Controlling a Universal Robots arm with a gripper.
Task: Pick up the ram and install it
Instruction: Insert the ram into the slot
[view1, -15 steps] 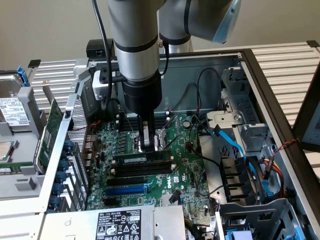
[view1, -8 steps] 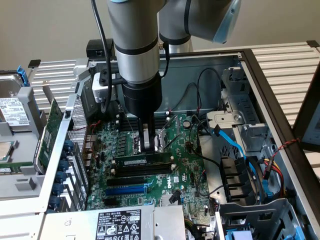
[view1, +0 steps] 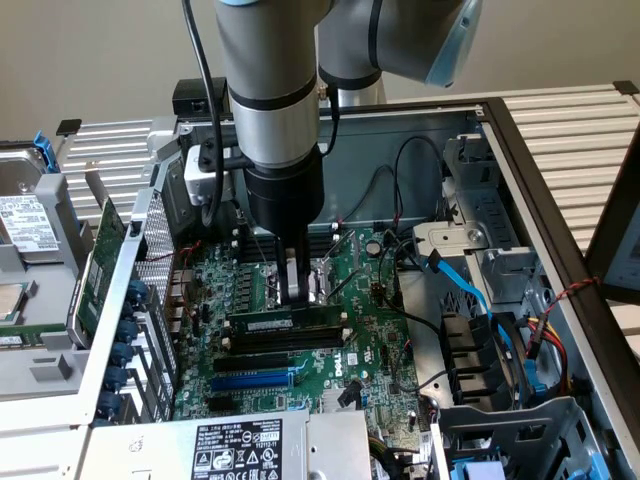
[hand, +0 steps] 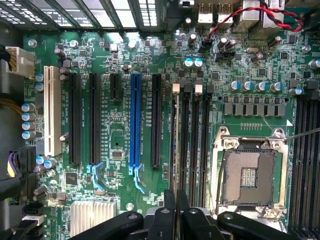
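**The ram, a long thin green circuit-board stick, clamped on edge**

We see it standing in the bank of four black plastic memory slots just beside the square silver CPU socket, in the slot farthest from that socket. The black two-fingered gripper hangs directly over it, jaws closed on its upper edge. A long blue plastic slot lies farther from the socket.

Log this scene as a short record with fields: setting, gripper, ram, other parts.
setting: open computer case, motherboard exposed
gripper: gripper lowered over the memory slots, directly above the ram
ram: ram, green with a white label, standing on edge along a black memory slot; full seating cannot be told
other parts: blue expansion slot empty; CPU socket uncovered
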